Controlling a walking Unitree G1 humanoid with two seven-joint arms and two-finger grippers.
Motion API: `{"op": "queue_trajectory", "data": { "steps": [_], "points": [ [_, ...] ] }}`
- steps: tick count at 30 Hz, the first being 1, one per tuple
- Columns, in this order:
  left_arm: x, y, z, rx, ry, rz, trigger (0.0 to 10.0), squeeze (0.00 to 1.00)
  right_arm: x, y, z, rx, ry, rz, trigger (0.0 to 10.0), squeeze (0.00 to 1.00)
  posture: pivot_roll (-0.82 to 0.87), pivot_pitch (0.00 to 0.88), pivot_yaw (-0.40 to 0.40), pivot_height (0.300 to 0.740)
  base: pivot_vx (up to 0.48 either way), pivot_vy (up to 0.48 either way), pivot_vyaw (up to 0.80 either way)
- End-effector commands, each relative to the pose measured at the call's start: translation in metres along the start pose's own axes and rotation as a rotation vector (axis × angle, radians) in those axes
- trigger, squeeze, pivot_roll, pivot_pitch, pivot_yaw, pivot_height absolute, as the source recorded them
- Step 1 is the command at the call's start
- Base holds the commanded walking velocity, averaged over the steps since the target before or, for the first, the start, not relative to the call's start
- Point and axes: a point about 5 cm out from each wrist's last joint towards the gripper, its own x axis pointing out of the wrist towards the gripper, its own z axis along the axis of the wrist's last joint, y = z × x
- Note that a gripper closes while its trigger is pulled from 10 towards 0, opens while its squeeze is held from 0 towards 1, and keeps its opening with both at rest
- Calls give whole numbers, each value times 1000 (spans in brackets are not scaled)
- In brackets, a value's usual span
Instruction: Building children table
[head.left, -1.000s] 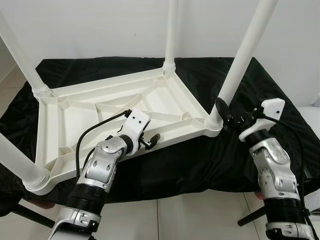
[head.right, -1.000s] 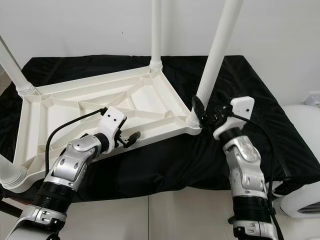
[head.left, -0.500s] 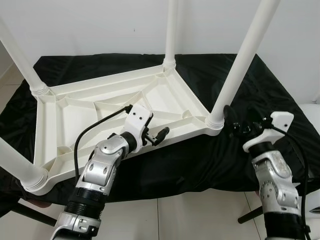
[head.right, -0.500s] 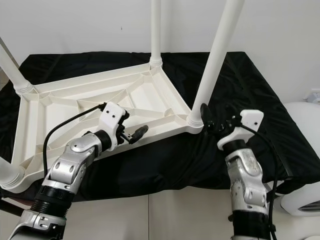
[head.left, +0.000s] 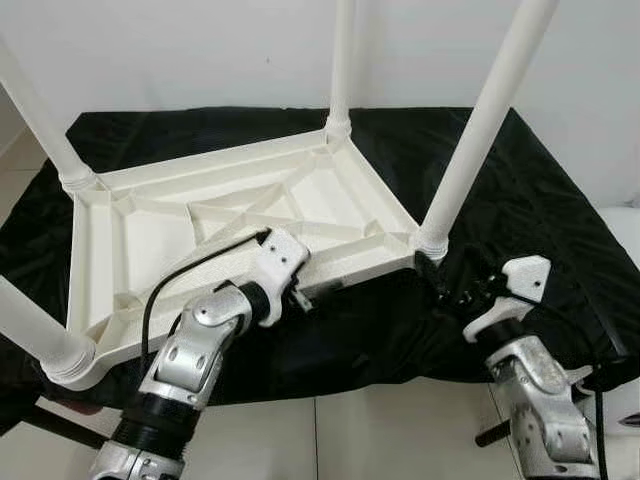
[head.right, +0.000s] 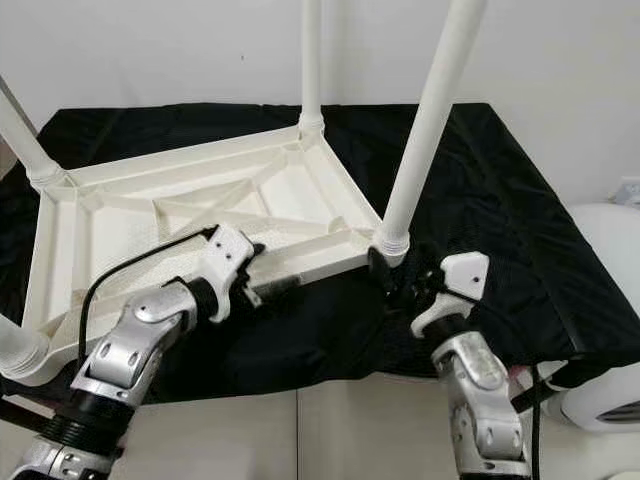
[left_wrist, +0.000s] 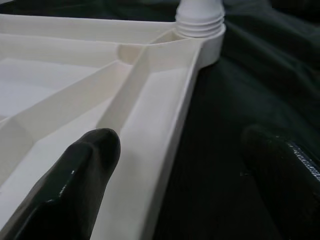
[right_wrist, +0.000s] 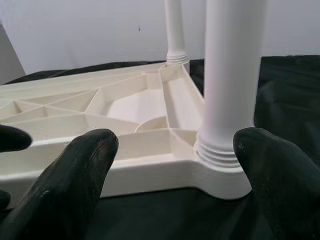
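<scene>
A white plastic children's table lies upside down on a black cloth, with its legs standing up at the corners. The near right leg rises from the corner socket. My left gripper is open at the table's near rim, one finger over the ribbed underside and the other over the cloth. My right gripper hangs open just in front of the near right corner, its fingers on either side of the leg's base without touching it.
The cloth-covered support ends close to my arms, with tiled floor below. A white rounded object stands at the right. Black stand legs show under the cloth at the left. A white wall closes off the back.
My right gripper has come off the near right leg and dropped down toward me, in front of the corner. My left gripper has shifted sideways at the table's near rim.
</scene>
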Motion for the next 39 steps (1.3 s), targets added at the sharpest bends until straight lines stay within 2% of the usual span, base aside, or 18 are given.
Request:
{"op": "queue_trajectory", "data": {
  "steps": [1,4,9,21,28,29,31,32,33,34,37,38,39],
  "points": [
    [-2,-5,-4,12,7,-28,10000,0,-3,5,-1,3,16,7,10000,0,-120,133,48,740,0,0,0],
    [-3,-10,-7,33,13,-62,10000,0,-6,14,-5,12,36,12,10000,0,-121,130,47,740,0,0,0],
    [-2,-9,-11,34,36,-52,10000,0,-5,14,-5,18,32,7,10000,0,-121,127,48,740,0,0,0],
    [4,2,-31,25,170,23,10000,0,-3,19,-3,19,32,7,10000,0,-130,115,55,740,0,0,0],
    [10,11,-35,21,223,60,10000,0,-4,19,-3,13,35,6,10000,0,-132,117,58,740,0,0,0],
    [11,13,-33,16,227,65,9176,0,-4,19,-3,11,36,6,10000,0,-132,117,60,740,0,0,0],
    [11,13,-33,16,227,65,9176,0,-4,19,-3,11,36,6,10000,0,-132,117,60,740,0,0,0],
    [13,15,-31,7,229,71,4118,0,-4,20,-3,10,37,6,10000,0,-132,119,62,740,0,0,0],
    [13,15,-31,7,229,71,4118,0,-4,20,-3,10,37,6,10000,0,-132,119,62,740,0,0,0],
    [14,16,-29,0,230,62,2235,0,-3,20,-3,10,37,7,10000,0,-131,121,64,740,0,0,0],
    [15,17,-27,-13,229,53,1647,0,-3,20,-3,10,37,6,10000,0,-130,124,66,740,0,0,0],
    [15,20,-24,-30,224,40,0,0,-3,21,-3,9,38,3,10000,0,-130,127,70,740,0,0,0],
    [15,20,-24,-30,224,40,0,0,-3,21,-3,9,38,3,10000,0,-130,127,70,740,0,0,0]
  ]
}}
